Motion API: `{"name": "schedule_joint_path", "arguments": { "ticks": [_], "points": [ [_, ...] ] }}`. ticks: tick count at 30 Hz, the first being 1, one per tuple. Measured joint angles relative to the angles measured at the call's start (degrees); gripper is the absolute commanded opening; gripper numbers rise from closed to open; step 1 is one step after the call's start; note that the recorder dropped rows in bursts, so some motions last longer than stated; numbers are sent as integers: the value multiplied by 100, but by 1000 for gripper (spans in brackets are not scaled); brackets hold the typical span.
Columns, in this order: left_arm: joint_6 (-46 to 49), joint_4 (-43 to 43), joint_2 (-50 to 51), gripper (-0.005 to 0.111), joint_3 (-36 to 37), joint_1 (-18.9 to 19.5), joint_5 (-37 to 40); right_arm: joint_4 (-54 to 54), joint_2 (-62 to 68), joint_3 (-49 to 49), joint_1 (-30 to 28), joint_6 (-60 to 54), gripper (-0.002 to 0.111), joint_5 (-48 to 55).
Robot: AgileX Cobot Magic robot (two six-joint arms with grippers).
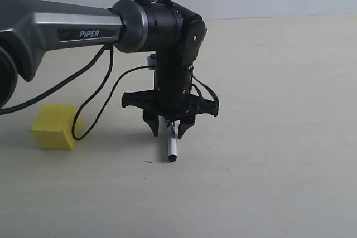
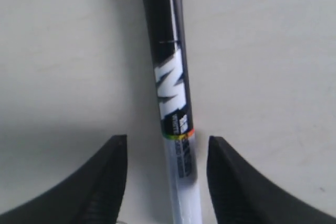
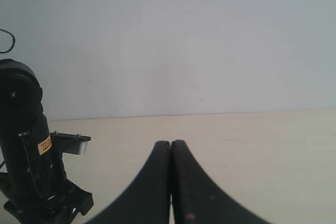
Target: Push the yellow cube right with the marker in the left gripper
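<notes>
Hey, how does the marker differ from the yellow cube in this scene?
The marker is slim, white with black ends; the yellow cube is a thick, plain yellow block. The marker lies between the open fingers of the left gripper, with a gap on each side; the cube sits alone, toward the left edge of the exterior view. Both appear to rest on the same pale table.

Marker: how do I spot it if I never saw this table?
Find the big black arm over the tan table. Under its claw, a thin white marker with a black tip pokes out. The yellow cube nearby is chunky instead.
</notes>
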Motion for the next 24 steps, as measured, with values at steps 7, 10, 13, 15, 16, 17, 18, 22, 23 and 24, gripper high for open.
{"name": "schedule_joint_path", "arguments": {
  "ticks": [7, 10, 13, 15, 16, 17, 18, 22, 23, 24],
  "points": [
    [-13, -77, 0, 47, 189, -19, -165, 0, 0, 0, 0, 0, 0, 0],
    [-13, -116, -36, 47, 271, -28, -331, 0, 0, 0, 0, 0, 0, 0],
    [-13, -155, -35, 27, 285, -28, -355, 0, 0, 0, 0, 0, 0, 0],
    [14, -171, -35, 11, 285, -28, -400, 0, 0, 0, 0, 0, 0, 0],
    [66, -171, -35, 3, 285, -28, -412, 0, 0, 0, 0, 0, 0, 0],
    [150, -171, -35, 0, 285, -28, -412, 0, 0, 0, 0, 0, 0, 0],
    [258, -171, -35, 0, 285, -28, -412, 0, 0, 0, 0, 0, 0, 0],
    [973, -171, -47, 0, 285, -28, -412, 0, 0, 0, 0, 0, 0, 0],
    [1229, -171, -60, 0, 285, -28, -400, 0, 0, 0, 0, 0, 0, 0],
    [1512, -171, -73, 0, 233, -28, -308, 0, 0, 0, 0, 0, 0, 0]
  ]
}}
